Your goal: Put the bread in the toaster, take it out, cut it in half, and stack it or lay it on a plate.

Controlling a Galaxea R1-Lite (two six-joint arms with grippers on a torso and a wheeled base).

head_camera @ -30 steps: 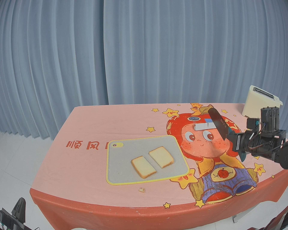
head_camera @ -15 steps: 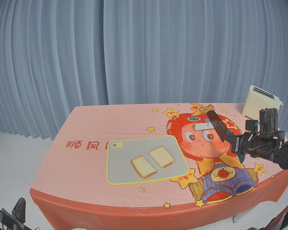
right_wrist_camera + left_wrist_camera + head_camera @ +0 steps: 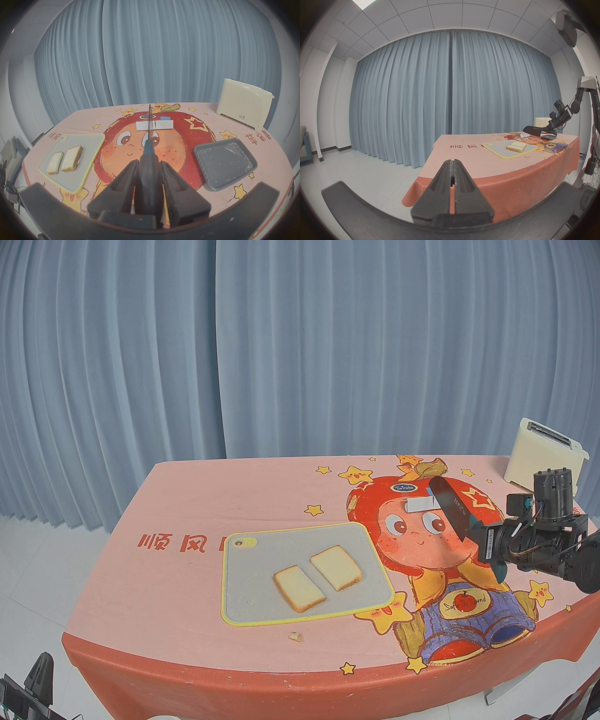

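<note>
Two bread pieces: near half [image 3: 299, 588] and far half [image 3: 336, 567] lie flat, side by side with a narrow gap, cut edges facing.
Container for the bread: grey cutting board [image 3: 250, 590] with a yellow rim, on the pink worktop [image 3: 187, 502]; both halves sit toward its right part.
Crumb [image 3: 294, 636]: on the worktop just in front of the board's near edge.
Right hand [image 3: 486, 539]: raised over the worktop's right side, fingers pinching the handle of the knife [image 3: 453, 505].
Knife, head view: broad dark blade slanting up and away from the hand, well apart from the bread.
Knife, right wrist view: blade edge-on, a thin line above the teal handle clamped between the fingers [image 3: 165, 175].
Dark tray [image 3: 203, 150]: the right wrist view brings it in, flat on the worktop between the knife and the toaster [image 3: 243, 104], pale flecks on its floor.
Toaster, head view: cream, at the far right corner, top slot facing up.
Left hand [image 3: 452, 162]: low, off the worktop's left end, fingers pressed together on nothing.
</note>
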